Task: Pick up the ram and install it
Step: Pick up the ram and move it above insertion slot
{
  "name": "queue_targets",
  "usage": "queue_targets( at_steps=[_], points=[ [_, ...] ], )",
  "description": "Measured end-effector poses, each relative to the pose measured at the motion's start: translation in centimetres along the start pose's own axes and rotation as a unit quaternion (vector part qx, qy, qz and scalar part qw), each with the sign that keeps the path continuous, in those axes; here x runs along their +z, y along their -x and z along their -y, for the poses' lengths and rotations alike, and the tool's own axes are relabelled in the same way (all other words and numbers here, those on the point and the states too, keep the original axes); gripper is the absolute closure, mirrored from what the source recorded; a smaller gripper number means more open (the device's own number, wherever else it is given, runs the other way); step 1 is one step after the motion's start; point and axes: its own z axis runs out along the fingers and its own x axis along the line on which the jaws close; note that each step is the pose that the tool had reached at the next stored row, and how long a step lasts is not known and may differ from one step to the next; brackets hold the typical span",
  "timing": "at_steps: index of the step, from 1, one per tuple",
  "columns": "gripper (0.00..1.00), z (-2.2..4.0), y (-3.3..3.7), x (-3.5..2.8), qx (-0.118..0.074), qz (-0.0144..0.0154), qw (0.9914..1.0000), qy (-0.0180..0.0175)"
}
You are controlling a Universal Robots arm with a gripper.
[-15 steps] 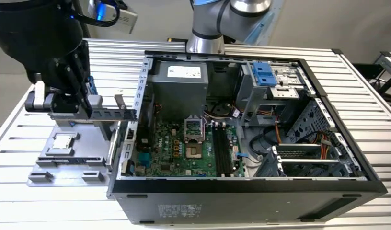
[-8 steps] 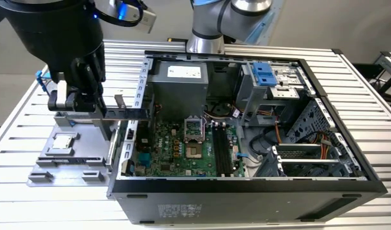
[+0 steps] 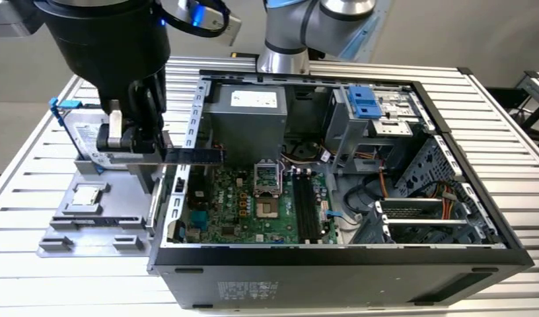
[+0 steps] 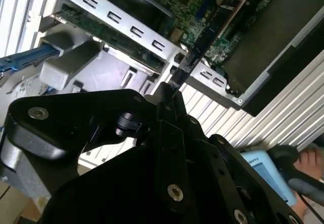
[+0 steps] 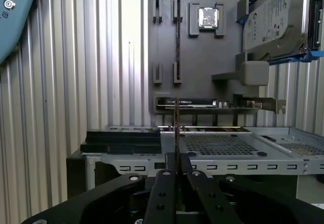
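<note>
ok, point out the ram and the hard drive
ram [image 4: 198, 45], second wrist view, middle of the stick's dark blue side
hard drive [image 5: 273, 21], first wrist view, its silver face

The ram is partly hidden within the hand; arm cropped.

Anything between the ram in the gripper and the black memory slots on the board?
Nothing visible blocks it. The gripper holds the ram across the case's perforated side rail; the open board lies between it and the black slots.
</note>
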Motion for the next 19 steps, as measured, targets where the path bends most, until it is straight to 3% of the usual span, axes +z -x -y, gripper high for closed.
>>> queue_targets(
  at_steps=[8, 19],
  points=[
    [1.0, 2.34, 0.13, -0.02, 0.0, 0.0, 1.0, -0.0001],
    [1.0, 6.11, 0.27, -0.05, 0.0, 0.0, 1.0, -0.0001]
  ],
)
